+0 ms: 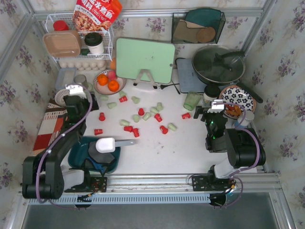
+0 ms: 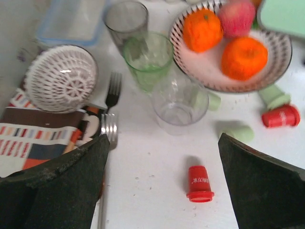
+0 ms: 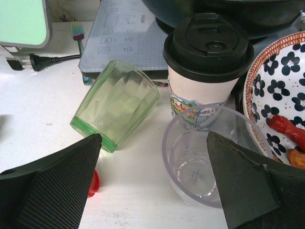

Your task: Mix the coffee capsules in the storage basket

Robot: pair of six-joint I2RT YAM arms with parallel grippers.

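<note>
Red and mint-green coffee capsules lie scattered over the middle of the white table. The dark teal storage basket sits at the near left, partly under my left arm, with a white scoop across it. I see no capsules inside it. My left gripper is open above the table, and one red capsule lies well beyond its fingers, untouched. My right gripper is open too, over a clear glass. A red capsule peeks out beside its left finger.
A fruit bowl, glasses, a fork and a white strainer stand ahead of the left gripper. A tipped green glass, a lidded coffee cup and a patterned plate crowd the right gripper. A cutting board and a pan stand behind.
</note>
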